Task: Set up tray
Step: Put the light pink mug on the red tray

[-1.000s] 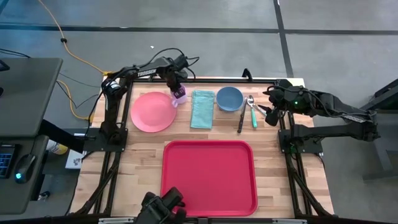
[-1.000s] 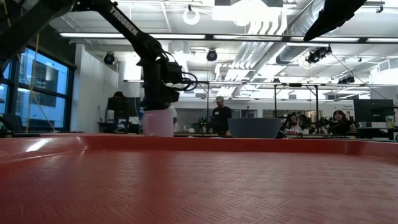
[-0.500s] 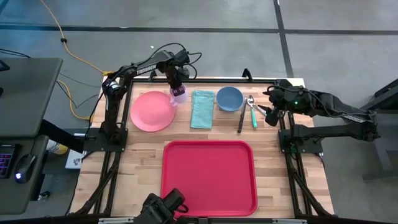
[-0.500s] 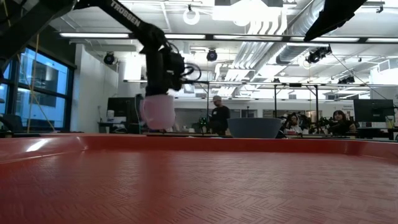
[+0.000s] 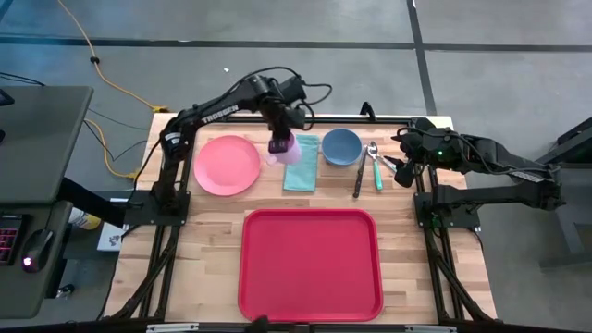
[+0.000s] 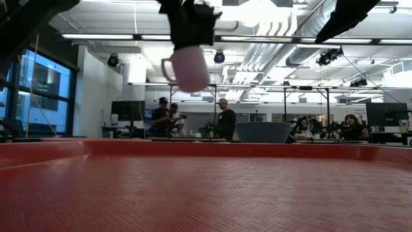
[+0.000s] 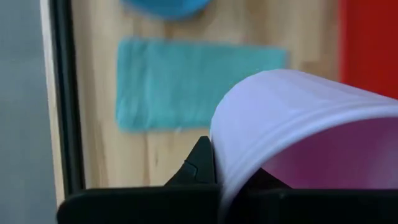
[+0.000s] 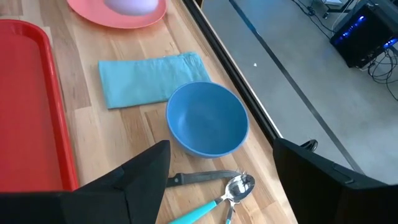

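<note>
Within the last second the left gripper (image 5: 280, 139), clamped on a pale cup (image 5: 283, 149), had lifted it off beside the pink plate (image 5: 227, 166) and carried it over the teal napkin (image 5: 301, 164). The red tray (image 5: 310, 264) lay bare at the table's near edge, so the cup seemed headed there; the right gripper (image 5: 404, 166) waited with fingers apart by the cutlery.
</note>
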